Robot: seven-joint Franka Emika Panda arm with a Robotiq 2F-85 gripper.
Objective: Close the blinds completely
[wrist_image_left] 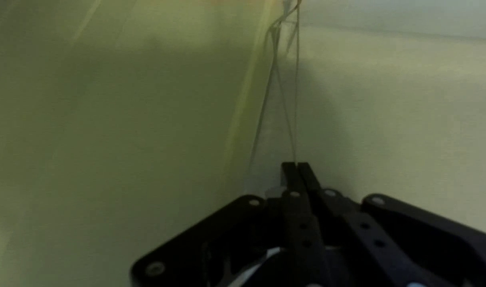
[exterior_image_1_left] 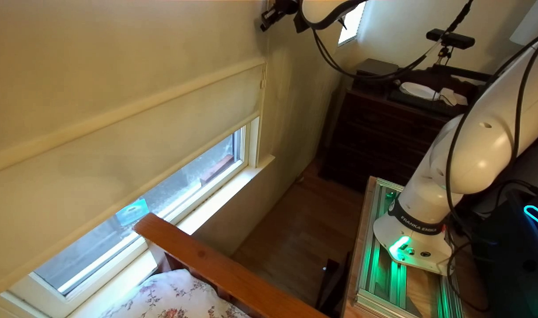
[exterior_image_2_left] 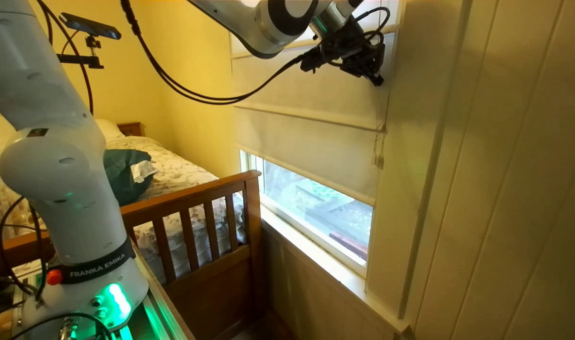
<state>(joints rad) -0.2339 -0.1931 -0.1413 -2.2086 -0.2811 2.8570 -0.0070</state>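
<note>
Blinds [exterior_image_2_left: 306,101], lower edge [exterior_image_2_left: 306,174] well above sill [exterior_image_2_left: 316,250]

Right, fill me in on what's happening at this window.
A Franka Emika arm is handling the fabric window shade by its thin pull cords, which appear pinched at the tip of its shut gripper. The shade is only partly down: a strip of window glass shows below it, so closing isn't complete.

You have one white robot arm [exterior_image_2_left: 70,165], one black two-fingered gripper [wrist_image_left: 296,165], one cream-beige fabric shade [exterior_image_1_left: 141,150], two thin pale cord strands [wrist_image_left: 296,99] and one dark wooden dresser [exterior_image_1_left: 379,128].
</note>
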